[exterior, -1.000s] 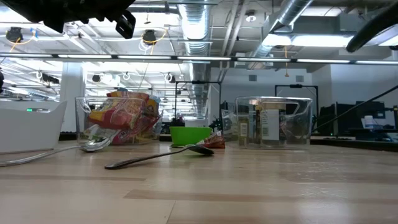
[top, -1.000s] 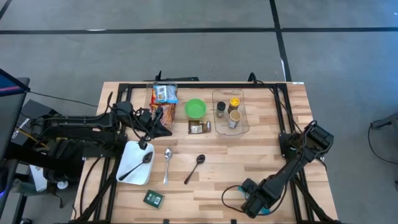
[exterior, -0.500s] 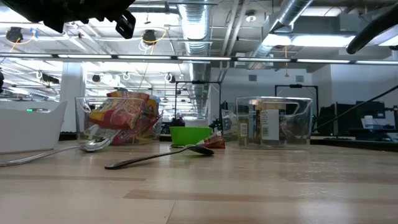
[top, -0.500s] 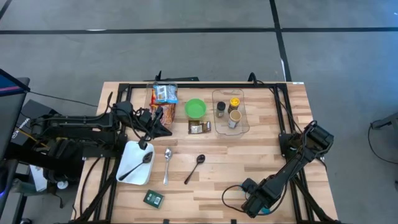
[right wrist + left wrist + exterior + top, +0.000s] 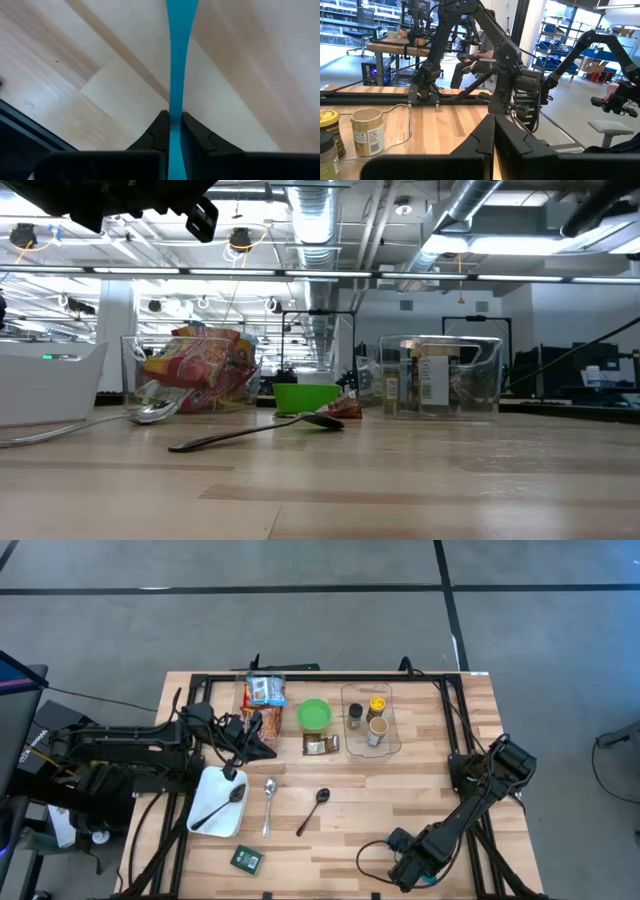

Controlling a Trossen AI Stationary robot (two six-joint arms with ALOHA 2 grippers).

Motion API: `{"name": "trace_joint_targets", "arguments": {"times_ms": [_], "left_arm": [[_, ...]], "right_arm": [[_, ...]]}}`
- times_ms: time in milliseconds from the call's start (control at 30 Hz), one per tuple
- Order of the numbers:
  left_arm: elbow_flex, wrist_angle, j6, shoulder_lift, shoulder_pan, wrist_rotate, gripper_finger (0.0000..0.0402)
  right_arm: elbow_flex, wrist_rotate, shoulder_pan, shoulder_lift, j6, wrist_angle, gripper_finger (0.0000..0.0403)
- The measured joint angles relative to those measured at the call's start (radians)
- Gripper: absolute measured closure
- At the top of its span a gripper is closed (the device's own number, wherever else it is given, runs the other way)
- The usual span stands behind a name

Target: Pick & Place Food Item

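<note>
While the right claw (image 5: 412, 868) lies low at the worktop's (image 5: 440, 790) near edge, fingers closed on a thin blue strip (image 5: 176, 75), the left claw (image 5: 262, 749) hovers shut and empty beside the snack bag (image 5: 262, 721). Spoons (image 5: 268, 805) lie mid-worktop. Farther back: wrapped snack (image 5: 320, 745), green bowl (image 5: 315, 715), clear bin (image 5: 371, 721) with jars.

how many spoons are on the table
3. A black spoon lies in the white tray, a silver spoon just beside that tray, and another black spoon toward the table's middle.
</note>
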Motion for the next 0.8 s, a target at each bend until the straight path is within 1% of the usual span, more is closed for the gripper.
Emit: {"name": "trace_joint_targets", "arguments": {"times_ms": [167,267,367,467,567,700,733,800], "left_arm": [[0.0,0.001,0.0,0.0,0.0,0.0,0.0398],[0.0,0.001,0.0,0.0,0.0,0.0,0.0398],[0.0,0.002,0.0,0.0,0.0,0.0,0.0398],[0.0,0.002,0.002,0.0,0.0,0.0,0.0398],[0.0,0.002,0.004,0.0,0.0,0.0,0.0398],[0.0,0.002,0.004,0.0,0.0,0.0,0.0398],[0.0,0.002,0.004,0.0,0.0,0.0,0.0398],[0.0,0.003,0.004,0.0,0.0,0.0,0.0398]], "right_arm": [[0.105,0.055,0.0,0.0,-0.027,-0.189,0.0391],[0.187,0.124,0.0,0.0,-0.026,-0.347,0.0394],[0.266,0.228,0.0,0.0,-0.025,-0.497,0.0389],[0.332,0.355,0.0,0.0,-0.015,-0.62,0.0386],[0.368,0.526,0.0,-0.001,-0.015,-0.711,0.0387],[0.372,0.783,-0.015,-0.001,-0.038,-0.722,0.0385],[0.372,0.836,-0.021,-0.001,-0.038,-0.722,0.0385],[0.373,0.908,-0.042,-0.001,-0.048,-0.722,0.0384]]}}
